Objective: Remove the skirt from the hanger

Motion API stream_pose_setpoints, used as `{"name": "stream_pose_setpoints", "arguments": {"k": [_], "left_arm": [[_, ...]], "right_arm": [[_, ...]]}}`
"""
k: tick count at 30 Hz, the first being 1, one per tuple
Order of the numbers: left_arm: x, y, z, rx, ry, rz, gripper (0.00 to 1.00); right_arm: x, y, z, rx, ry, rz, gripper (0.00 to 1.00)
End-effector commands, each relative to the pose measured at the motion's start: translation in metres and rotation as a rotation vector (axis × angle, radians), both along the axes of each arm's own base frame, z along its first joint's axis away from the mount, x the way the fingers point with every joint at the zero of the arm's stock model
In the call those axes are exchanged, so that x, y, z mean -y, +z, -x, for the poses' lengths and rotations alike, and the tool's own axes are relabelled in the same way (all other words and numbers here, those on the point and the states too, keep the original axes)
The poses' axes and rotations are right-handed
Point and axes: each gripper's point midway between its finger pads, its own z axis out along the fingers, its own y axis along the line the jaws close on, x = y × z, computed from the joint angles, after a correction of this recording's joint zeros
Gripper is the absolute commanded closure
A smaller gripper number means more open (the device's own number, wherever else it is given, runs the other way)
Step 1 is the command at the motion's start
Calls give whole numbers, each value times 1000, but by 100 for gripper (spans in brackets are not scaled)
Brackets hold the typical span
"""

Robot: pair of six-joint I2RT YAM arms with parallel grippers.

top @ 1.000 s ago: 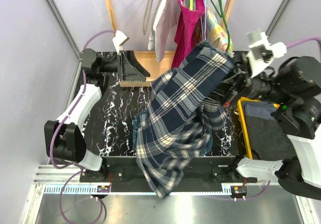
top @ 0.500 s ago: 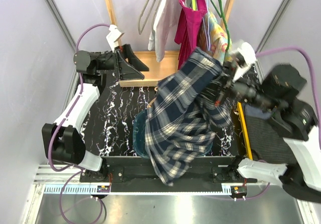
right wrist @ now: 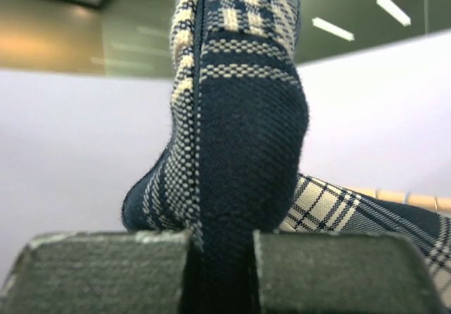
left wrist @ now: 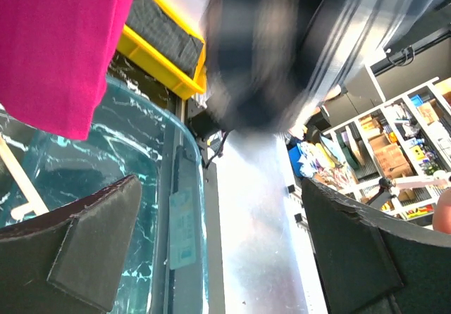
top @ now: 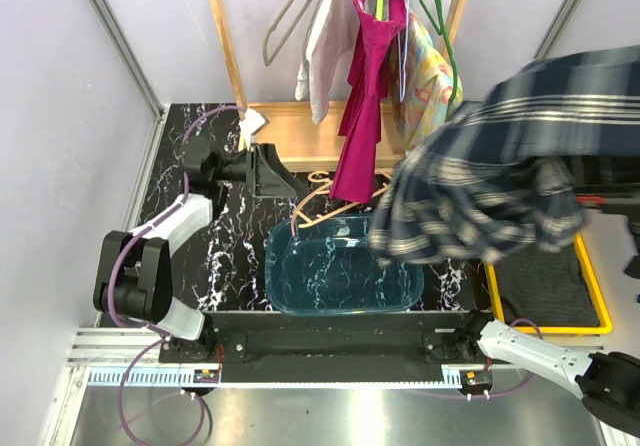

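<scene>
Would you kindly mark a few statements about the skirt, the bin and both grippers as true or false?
1. The right gripper is shut on the plaid skirt. True.
2. The left gripper holds the magenta garment. False: its jaws stand open and empty.
3. The plaid skirt lies inside the blue bin. False: it is held up in the air on the right, by the yellow tray.
4. The magenta garment hangs from the rack. True.
</scene>
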Motion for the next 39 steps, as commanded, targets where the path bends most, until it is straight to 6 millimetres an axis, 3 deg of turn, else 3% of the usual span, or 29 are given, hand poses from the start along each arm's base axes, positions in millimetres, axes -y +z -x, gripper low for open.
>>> {"name": "stream_pose_setpoints", "arguments": {"k": [1,7,11,19,28,33,36,37,38,39], "left_arm": [[3,-16,2,96,-20,11,1],[9,-50,-29,-15,-10,-2,1],[13,-59,-49,-57,-18,-11,1],[15,-82,-64,-112,-4,-19,1],[-7,-118,-79,-176,56,-29,1],[-19,-116,-94,-168,121,-19,1],[-31,-113,-119,-208,245,-22,1],[-36,-104,-135,-202,345,-43,1],[-49,-153,-123,-314,401,-260,1],[-49,-130,-146,-144,458,-395,1]], "right_arm": [[9,46,27,150,74,-124,100],[-1,44,29,145,133,-116,100],[-5,40,29,133,154,-108,100],[-10,34,28,113,170,-97,100],[-10,32,29,115,173,-88,100],[-13,26,27,98,181,-77,100],[-17,23,24,84,186,-73,100],[-17,22,23,80,188,-75,100],[-18,21,23,76,189,-73,100],[-19,20,22,71,192,-73,100]]}}
